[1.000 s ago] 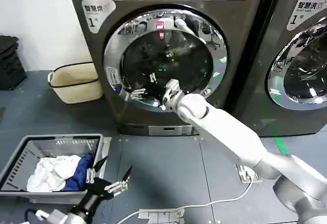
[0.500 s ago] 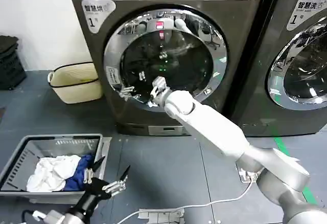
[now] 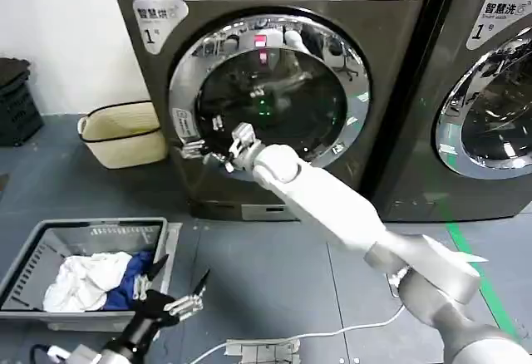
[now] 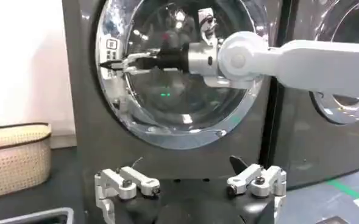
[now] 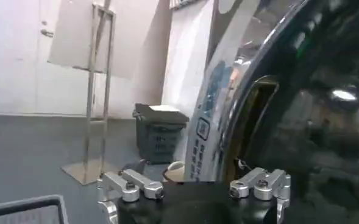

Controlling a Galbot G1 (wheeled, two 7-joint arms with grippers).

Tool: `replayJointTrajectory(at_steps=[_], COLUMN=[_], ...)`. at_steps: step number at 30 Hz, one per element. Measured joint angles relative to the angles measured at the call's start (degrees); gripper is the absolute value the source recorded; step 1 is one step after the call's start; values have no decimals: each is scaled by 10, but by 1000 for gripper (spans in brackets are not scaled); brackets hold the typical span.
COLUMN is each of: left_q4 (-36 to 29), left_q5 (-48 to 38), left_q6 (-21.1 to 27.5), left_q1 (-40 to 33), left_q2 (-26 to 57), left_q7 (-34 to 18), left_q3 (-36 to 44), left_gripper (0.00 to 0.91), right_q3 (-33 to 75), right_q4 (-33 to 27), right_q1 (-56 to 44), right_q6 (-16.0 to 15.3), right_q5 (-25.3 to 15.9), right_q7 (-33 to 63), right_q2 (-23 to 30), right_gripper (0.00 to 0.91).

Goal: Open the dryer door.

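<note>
I count two big grey machines side by side. The dryer door point(image 3: 270, 98), a large round window of dark glass in a wide shiny chrome ring with a small pink sticker on top, sits on the front of the machine on my left. It looks closed flat against the machine. The second machine point(image 3: 490, 90) has a door like it, but the edge of the head view cuts it off.

I count two baskets on the floor: a cream woven basket point(image 3: 125, 134) by the wall, and a grey plastic basket point(image 3: 50, 252) holding white and blue clothes.

The dark glass hides what is inside the dryer.

My right gripper point(image 3: 202, 152) reaches across the door to the left side of the chrome ring. Its fingers are a little apart, with the tips right at the ring's edge. I cannot tell if they touch it.

My left gripper point(image 3: 173, 291) waits low near the grey basket, fingers spread wide, holding nothing.
</note>
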Motion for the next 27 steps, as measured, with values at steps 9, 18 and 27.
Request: replayJointTrajectory(at_steps=[9, 18, 27], left_q4=[-2, -2, 12], left_q5=[-5, -8, -32], left_q6=[0, 1, 8], left_q1=[3, 1, -13], left_q2=[0, 0, 8], left_q7=[-1, -1, -8], left_q3=[-8, -12, -31], left_gripper=[907, 907, 907], right_q3=[-1, -8, -19], right_q4=[-4, 11, 59], right_q1=[-2, -9, -24], right_q6=[4, 16, 17], right_q5=[0, 4, 26], right_q7=[-14, -64, -110], right_q2=[5, -9, -45], right_gripper=[907, 907, 907])
